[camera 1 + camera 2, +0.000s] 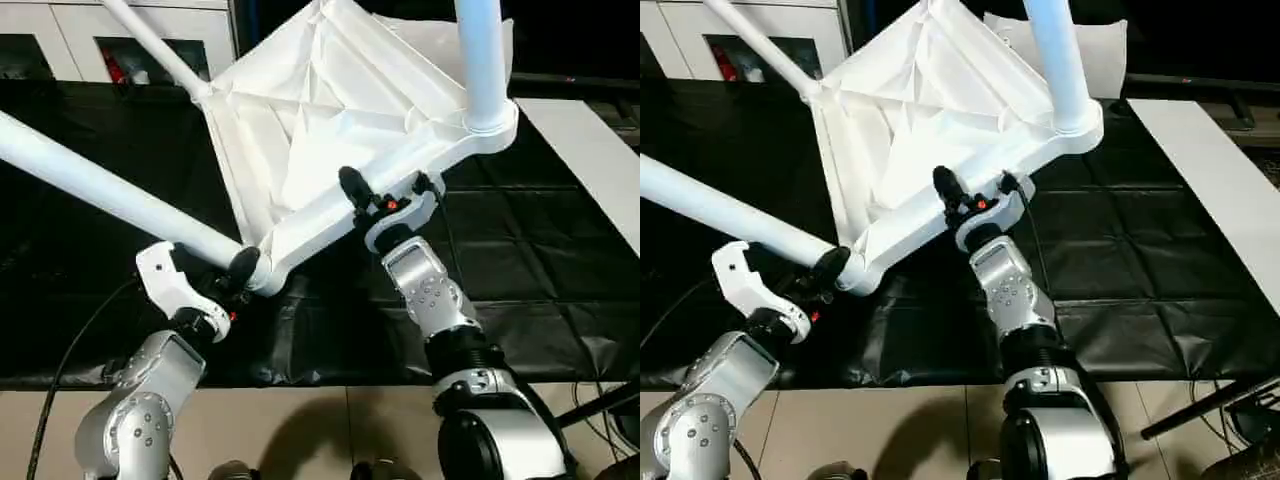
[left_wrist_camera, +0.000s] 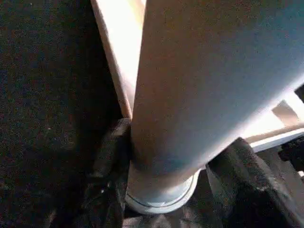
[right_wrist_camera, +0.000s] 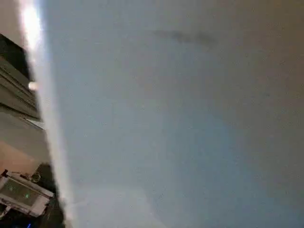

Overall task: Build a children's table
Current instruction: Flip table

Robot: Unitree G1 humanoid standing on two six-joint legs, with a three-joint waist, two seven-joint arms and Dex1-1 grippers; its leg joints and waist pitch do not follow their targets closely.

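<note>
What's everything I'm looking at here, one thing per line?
tabletop: one, white, tilted up off the black sheet, ribbed underside facing the camera.
legs: three visible, white, standing out from the tabletop's corners.
black sheet: one, covering the work surface.
flat board: one, white, lying at the right.
cabinet: one, white with glass doors, behind at the left.
left gripper: at the base of the near leg, at the tabletop's corner.
right gripper: on the tabletop's near edge.

We see all three fitted legs (image 1: pixel 110 190) cut off by the frame edges, and the tabletop (image 1: pixel 330 120) loses its far corner.
</note>
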